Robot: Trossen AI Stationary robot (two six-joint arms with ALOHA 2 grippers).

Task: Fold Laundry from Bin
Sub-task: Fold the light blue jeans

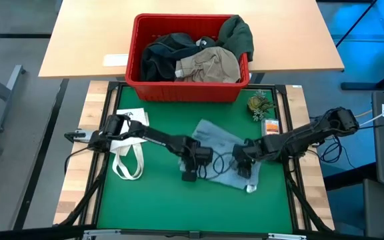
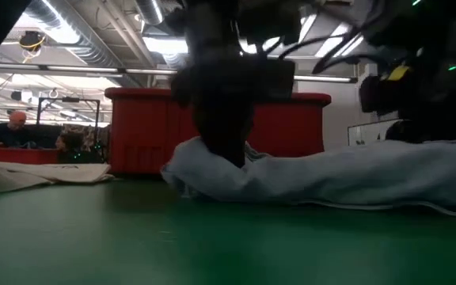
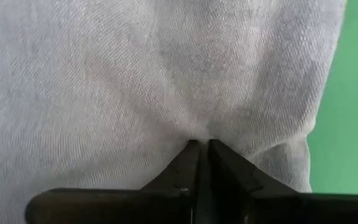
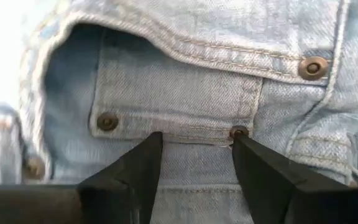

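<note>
Jeans (image 1: 222, 157), light blue denim, lay crumpled mid-mat on the green table (image 1: 145, 200), in front of the red bin (image 1: 135, 67) that held the dark and khaki garments (image 1: 209, 65). Left gripper (image 3: 199, 144) had its fingers pressed together, pinching a fold of the denim. Right gripper (image 4: 194, 142) rested at the jeans' riveted pocket, fingers spread apart on the cloth.

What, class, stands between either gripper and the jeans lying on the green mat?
Nothing visible does. The left gripper has its fingertips pinched together on the jeans, and the right gripper stands open right at the pocket rivets. The white tote bag lies off to the side.
</note>
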